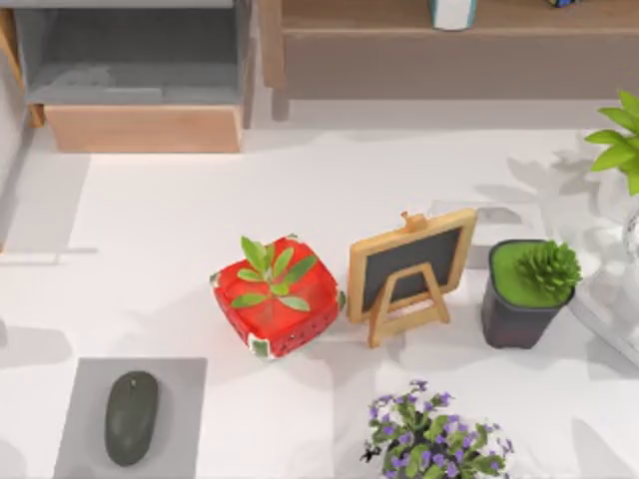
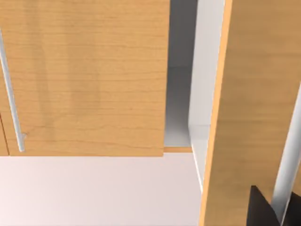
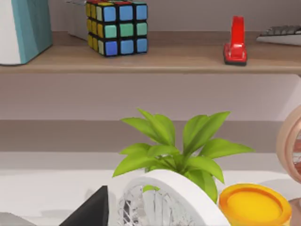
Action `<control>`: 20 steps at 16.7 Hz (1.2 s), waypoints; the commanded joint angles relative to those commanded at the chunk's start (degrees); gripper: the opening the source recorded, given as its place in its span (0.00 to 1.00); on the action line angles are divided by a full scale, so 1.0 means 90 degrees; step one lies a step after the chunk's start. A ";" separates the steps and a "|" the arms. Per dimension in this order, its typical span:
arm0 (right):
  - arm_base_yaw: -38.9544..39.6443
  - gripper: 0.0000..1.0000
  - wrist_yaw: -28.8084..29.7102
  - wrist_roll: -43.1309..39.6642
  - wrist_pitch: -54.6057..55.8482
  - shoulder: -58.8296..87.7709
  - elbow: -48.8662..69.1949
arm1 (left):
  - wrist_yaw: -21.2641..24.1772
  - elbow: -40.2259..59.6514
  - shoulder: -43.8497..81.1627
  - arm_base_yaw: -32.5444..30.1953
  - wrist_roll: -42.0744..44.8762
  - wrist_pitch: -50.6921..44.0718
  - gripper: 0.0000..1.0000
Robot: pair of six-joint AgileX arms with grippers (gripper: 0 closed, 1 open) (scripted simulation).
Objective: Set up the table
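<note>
Surface (image 1: 160,249): I see the broad white tabletop spread across the top view, already carrying decor.
Centre items: red strawberry-pattern pot (image 1: 277,296) with a green sprig; just to its right a small chalkboard easel (image 1: 409,271); further right a dark pot with a succulent (image 1: 527,291).
Near edge: purple flower bunch (image 1: 431,439); grey pad (image 1: 132,417) at left with a dark mouse (image 1: 131,416) on it.
Back: light-wood and grey shelf unit (image 1: 140,75).
Left end effector: my left wrist view faces wood cabinet panels (image 2: 84,75) with a metal handle (image 2: 11,101); its fingers are closed on the handle.
Right end effector: my right wrist view looks past a leafy plant (image 3: 174,150) to a shelf holding a colour cube (image 3: 117,27) and a red stapler (image 3: 235,41); I cannot tell its state.
Step in hand: I judge the cabinet door's handle is held; the left arm is moving the door.
Next move: calls for going on moving the cabinet door by its handle.
</note>
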 joint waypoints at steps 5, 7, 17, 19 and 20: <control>0.0000 1.00 0.0000 0.0000 0.0000 0.0000 0.0000 | -0.0193 0.0239 0.0217 -0.0182 -0.0038 -0.0269 0.00; 0.0000 1.00 0.0000 0.0000 0.0000 0.0000 0.0000 | -0.0357 0.0727 0.0350 -0.0349 -0.0043 -0.0461 0.00; 0.0000 1.00 0.0000 0.0000 0.0000 0.0000 0.0000 | -0.0748 0.1489 0.0690 -0.0723 -0.0068 -0.0954 0.00; 0.0000 1.00 0.0000 0.0000 0.0000 0.0000 0.0000 | -0.0835 0.1791 0.0820 -0.0834 -0.0068 -0.1114 0.00; 0.0000 1.00 0.0000 0.0000 0.0000 0.0000 0.0000 | -0.0896 0.1983 0.0905 -0.0904 -0.0068 -0.1221 0.00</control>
